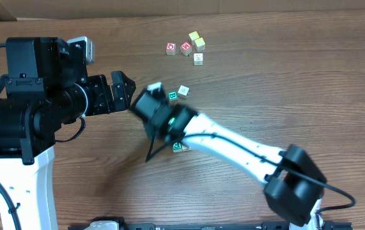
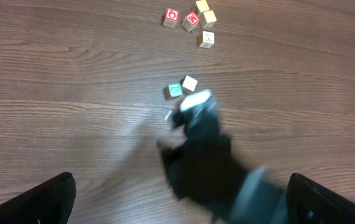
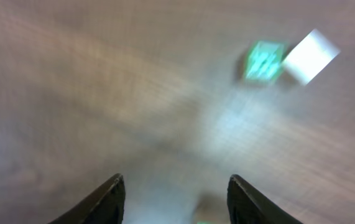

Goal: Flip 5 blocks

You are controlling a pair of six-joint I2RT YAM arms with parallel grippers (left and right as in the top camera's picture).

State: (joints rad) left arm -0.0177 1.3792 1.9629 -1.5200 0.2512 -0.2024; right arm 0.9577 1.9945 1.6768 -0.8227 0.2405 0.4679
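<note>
Several blocks lie on the wooden table. A green-printed block (image 1: 172, 96) (image 2: 175, 90) (image 3: 264, 60) and a pale block (image 1: 183, 91) (image 2: 189, 82) (image 3: 311, 56) sit side by side mid-table. Another green-printed block (image 1: 178, 147) lies beside my right arm. Two yellowish blocks (image 1: 197, 40) (image 2: 206, 12) and a whitish block (image 1: 198, 59) (image 2: 206, 39) are at the far side. My right gripper (image 1: 151, 102) (image 3: 176, 186) is open and blurred, left of the green and pale pair; a green sliver shows at the frame's bottom edge between its fingers. My left gripper (image 1: 123, 86) (image 2: 180, 199) is wide open and holds nothing.
Two red-printed cubes (image 1: 178, 48) (image 2: 181, 18) sit beside the yellowish blocks at the far side. My right arm (image 1: 233, 144) (image 2: 202, 155) stretches from the near right corner to mid-table, close in front of the left gripper. The left arm's wrist and forearm fill the left side.
</note>
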